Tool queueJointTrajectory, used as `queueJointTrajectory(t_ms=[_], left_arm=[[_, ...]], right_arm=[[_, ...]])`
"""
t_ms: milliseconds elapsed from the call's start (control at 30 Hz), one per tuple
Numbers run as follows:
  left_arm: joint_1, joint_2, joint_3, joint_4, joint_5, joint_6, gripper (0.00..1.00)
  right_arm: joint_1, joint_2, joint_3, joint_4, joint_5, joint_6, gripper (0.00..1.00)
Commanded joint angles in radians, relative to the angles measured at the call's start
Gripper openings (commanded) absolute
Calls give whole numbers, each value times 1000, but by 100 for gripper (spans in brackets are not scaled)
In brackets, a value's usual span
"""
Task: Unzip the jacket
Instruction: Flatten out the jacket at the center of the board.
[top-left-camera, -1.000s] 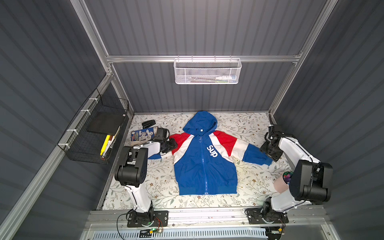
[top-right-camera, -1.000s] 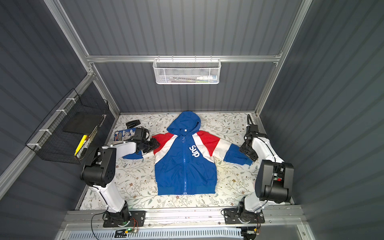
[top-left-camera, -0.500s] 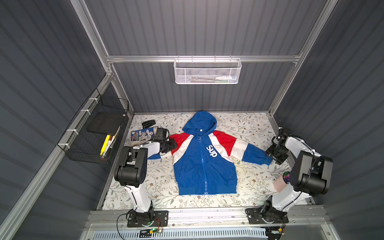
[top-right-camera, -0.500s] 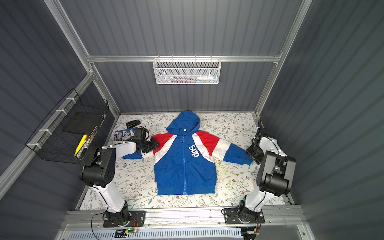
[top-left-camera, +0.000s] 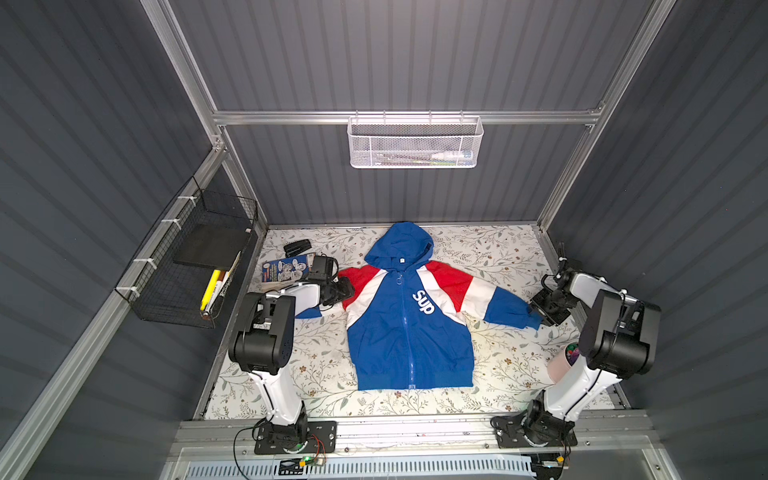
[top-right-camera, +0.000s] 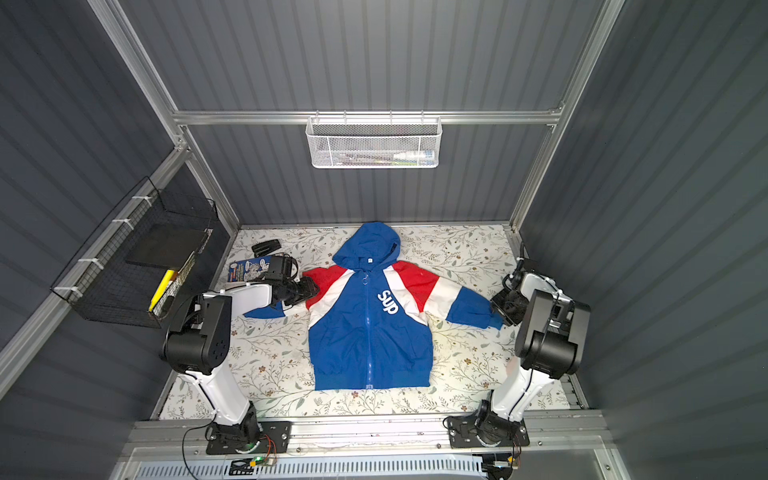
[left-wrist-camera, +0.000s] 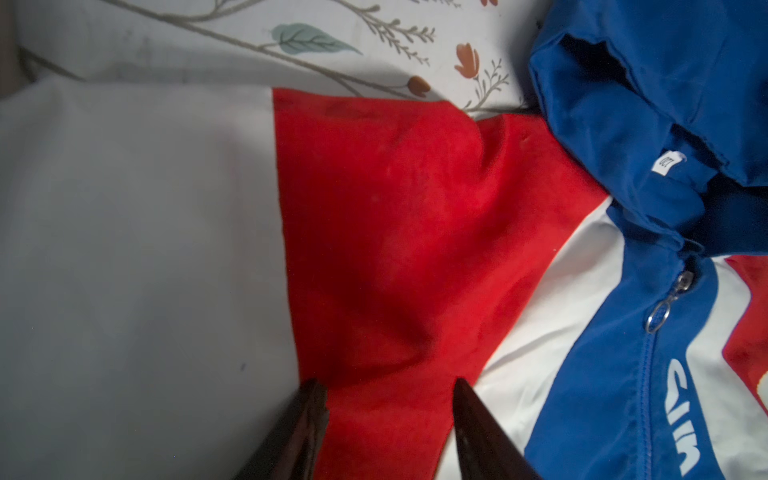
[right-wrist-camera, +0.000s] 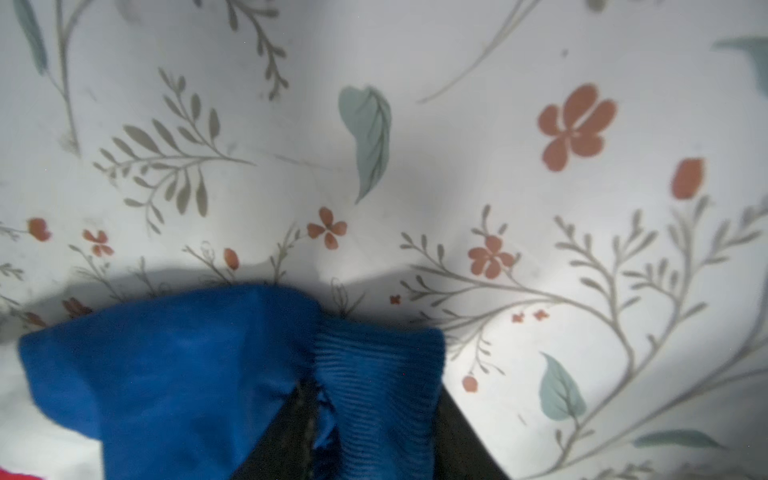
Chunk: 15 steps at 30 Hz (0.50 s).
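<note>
The jacket (top-left-camera: 411, 332) (top-right-camera: 370, 332) lies flat on its back on the flowered cloth, blue with red and white shoulders, hood toward the back wall. Its front is zipped, and the ring pull (left-wrist-camera: 660, 316) (top-left-camera: 400, 279) sits at the collar. My left gripper (top-left-camera: 345, 289) (top-right-camera: 311, 289) (left-wrist-camera: 388, 386) rests low on the red part of one sleeve, with a fold of red cloth filling the gap between its fingers. My right gripper (top-left-camera: 544, 313) (top-right-camera: 500, 309) (right-wrist-camera: 374, 399) is at the far end of the other sleeve, and the blue ribbed cuff (right-wrist-camera: 378, 365) is pinched between its fingers.
A printed booklet (top-left-camera: 286, 268) and a small black object (top-left-camera: 297, 248) lie behind the left gripper. A black wire basket (top-left-camera: 195, 257) hangs on the left wall and a white mesh basket (top-left-camera: 415, 143) on the back wall. A pink cup (top-left-camera: 565, 365) stands by the right arm's base.
The right gripper shifted slightly at the sleeve's end, and its jaws narrowed onto the cuff. The left gripper and the jacket's body stayed still.
</note>
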Motion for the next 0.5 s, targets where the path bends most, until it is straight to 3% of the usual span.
queueJointTrajectory(t_ms=[0,267,467], left_arm=[[12,5,4,-48,-3,17,53],[12,20,15,-46,3,20,53],[13,30,20,-50,5,24,53]], right_arm=[[-25,-2,-20,42,-58,25,29],[-51,-47,-53,68,-4,34,1],[-55,-88,-49,37,124,34,0]])
